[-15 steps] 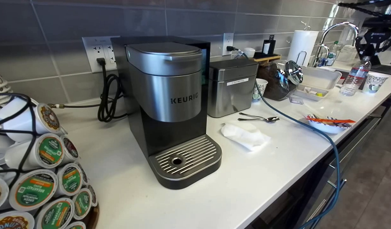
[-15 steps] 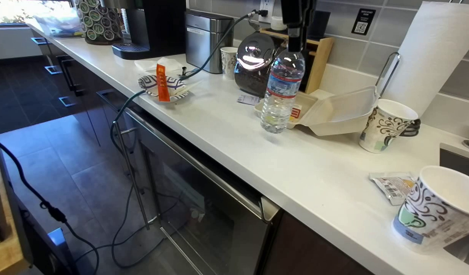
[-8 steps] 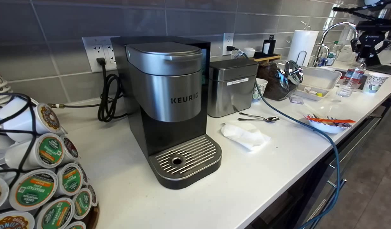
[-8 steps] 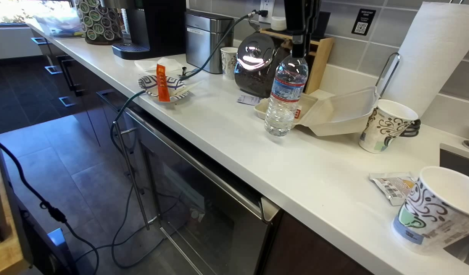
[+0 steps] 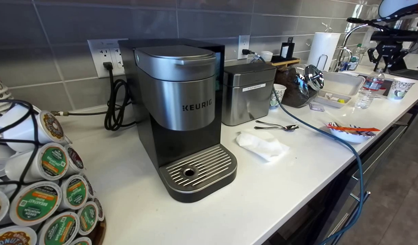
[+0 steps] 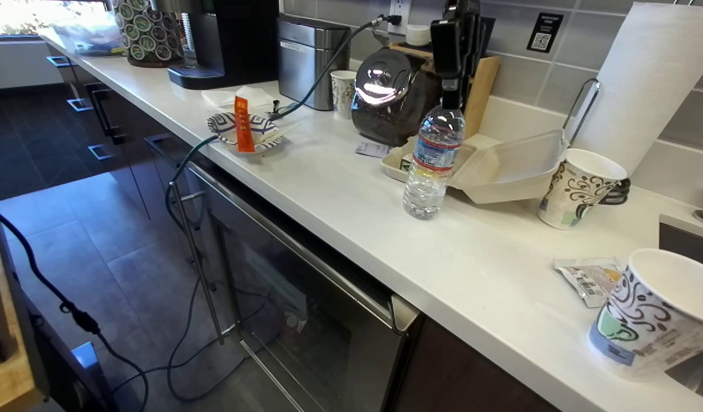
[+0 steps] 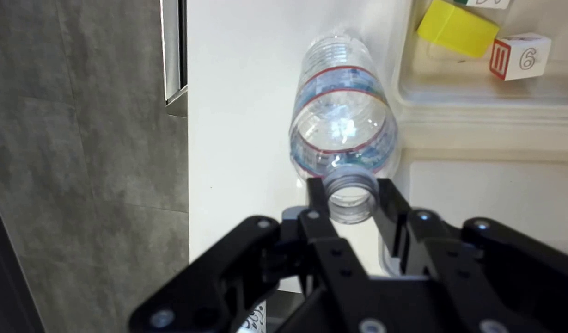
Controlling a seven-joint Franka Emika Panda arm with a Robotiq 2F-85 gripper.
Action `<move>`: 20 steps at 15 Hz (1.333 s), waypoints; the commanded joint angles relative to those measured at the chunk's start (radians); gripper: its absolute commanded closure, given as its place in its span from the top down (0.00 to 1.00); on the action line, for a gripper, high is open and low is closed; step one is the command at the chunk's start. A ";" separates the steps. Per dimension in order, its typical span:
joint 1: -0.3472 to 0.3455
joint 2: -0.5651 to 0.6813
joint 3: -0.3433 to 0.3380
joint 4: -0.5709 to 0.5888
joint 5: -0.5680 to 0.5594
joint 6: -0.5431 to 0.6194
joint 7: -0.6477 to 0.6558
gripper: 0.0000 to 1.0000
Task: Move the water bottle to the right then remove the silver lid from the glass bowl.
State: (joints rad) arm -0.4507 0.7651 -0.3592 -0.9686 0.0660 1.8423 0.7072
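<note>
The clear water bottle (image 6: pixel 433 151) has a blue and red label band and stands tilted, its top leaning aside. It also shows in an exterior view (image 5: pixel 368 89). In the wrist view the bottle (image 7: pixel 344 115) has an open mouth with no cap. My gripper (image 7: pixel 350 196) is shut on its neck, one finger each side. I cannot tell whether its base touches the counter. The gripper also shows in both exterior views (image 5: pixel 381 65) (image 6: pixel 452 102). The shiny silver lid (image 6: pixel 380 80) (image 5: pixel 315 77) is on the tilted glass bowl (image 6: pixel 380 123) (image 5: pixel 294 92), which has dark contents.
An open takeout container (image 6: pixel 511 177) holds small blocks, including a yellow block (image 7: pixel 457 27), right beside the bottle. A paper cup (image 6: pixel 580 183) and paper towel roll (image 6: pixel 643 86) stand nearby. A paper bowl (image 6: pixel 219 126) and the coffee machine (image 5: pixel 181 102) are further along. The counter has a front edge (image 6: pixel 305 220).
My gripper and the bottle have moved together, lower in both exterior views and a little sideways towards the takeout container. The grip on the neck looks the same.
</note>
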 commanded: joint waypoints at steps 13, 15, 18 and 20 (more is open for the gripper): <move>-0.050 0.082 -0.010 0.251 -0.028 -0.244 -0.022 1.00; -0.055 0.048 -0.021 0.236 -0.040 -0.246 -0.084 1.00; -0.067 -0.023 -0.020 0.183 -0.042 -0.224 -0.218 1.00; -0.074 -0.076 -0.016 0.145 -0.034 -0.208 -0.299 1.00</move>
State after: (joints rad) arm -0.5191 0.7797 -0.3867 -0.7399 0.0310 1.6305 0.5195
